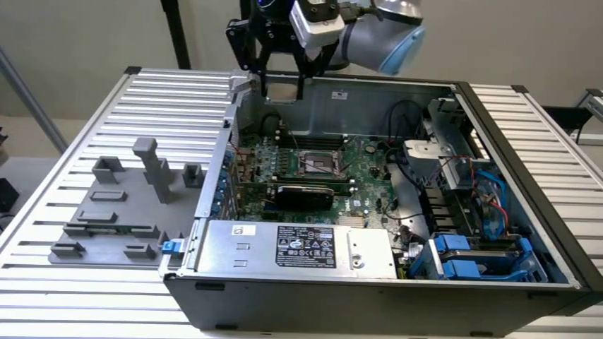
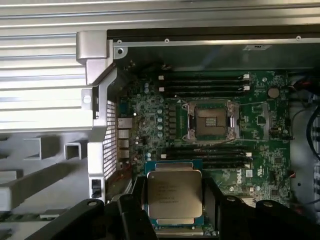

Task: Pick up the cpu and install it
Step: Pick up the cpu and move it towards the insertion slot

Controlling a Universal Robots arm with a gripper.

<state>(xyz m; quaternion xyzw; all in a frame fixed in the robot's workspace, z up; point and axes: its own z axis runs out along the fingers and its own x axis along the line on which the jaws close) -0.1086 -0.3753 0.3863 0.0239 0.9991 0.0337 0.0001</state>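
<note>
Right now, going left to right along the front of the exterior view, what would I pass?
Grey plastic holder with upright blocks → silver metal box with black label → blue plastic drive brackets.

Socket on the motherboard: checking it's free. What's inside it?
Bare contacts inside the socket, no chip. The cpu is held in the claw, apart from it. Nothing covers the socket.
</note>
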